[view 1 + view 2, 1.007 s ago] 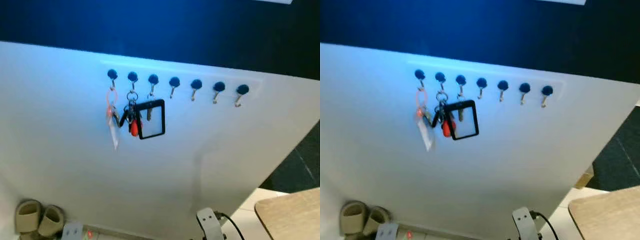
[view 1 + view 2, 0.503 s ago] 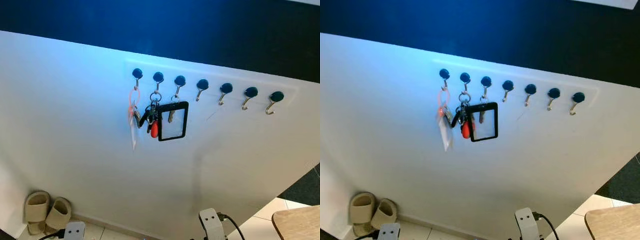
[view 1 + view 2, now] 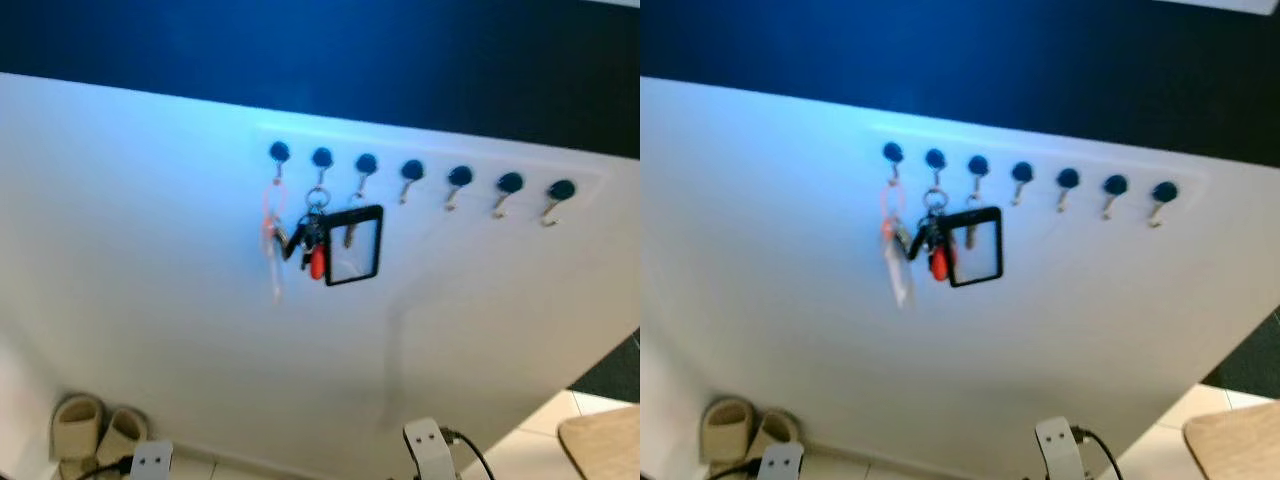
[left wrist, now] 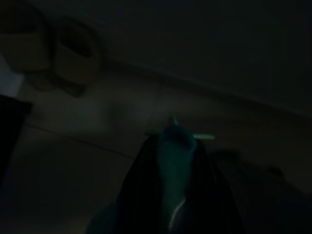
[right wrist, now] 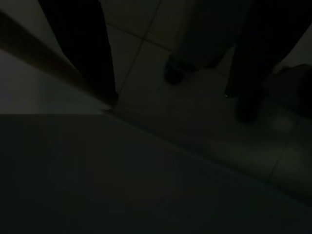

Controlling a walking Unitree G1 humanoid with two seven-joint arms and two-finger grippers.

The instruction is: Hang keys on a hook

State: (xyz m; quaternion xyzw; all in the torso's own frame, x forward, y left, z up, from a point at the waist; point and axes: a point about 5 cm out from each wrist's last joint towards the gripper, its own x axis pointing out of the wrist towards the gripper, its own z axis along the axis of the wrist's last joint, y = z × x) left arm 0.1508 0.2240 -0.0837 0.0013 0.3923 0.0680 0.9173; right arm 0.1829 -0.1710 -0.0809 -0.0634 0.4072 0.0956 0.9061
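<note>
White panel (image 3: 150,250) fills the head camera's view, with a dark blue band above it. Near its top edge runs a row of seven hooks (image 3: 412,172) with dark round caps. The three at the robot's left end carry things. From the first hangs a pale pink loop with a light tag (image 3: 272,235) below it. The second holds the keys (image 3: 312,235): a metal ring, dark key heads and a small red fob, resting against the panel. A black rectangular frame-shaped tag (image 3: 353,245) hangs from the third hook, just beside the keys and partly overlapping them. The four hooks toward the robot's right are bare.

On the tiled floor at the foot of the panel sits a pair of beige slippers (image 3: 95,428), side by side at the robot's left. Near them is a white part of the robot's left arm with two dark dots (image 3: 150,458). A white part of the robot with a black cable (image 3: 430,450) shows at the lower edge, and the corner of a light wooden table (image 3: 603,448) at the lower right.

The left wrist view is very dark. The left gripper (image 4: 171,161) points down at the floor with the slippers beyond it; whether its fingers are closed cannot be told. In the right wrist view the right gripper's two fingers (image 5: 80,44) stand well apart over floor tiles, holding nothing.
</note>
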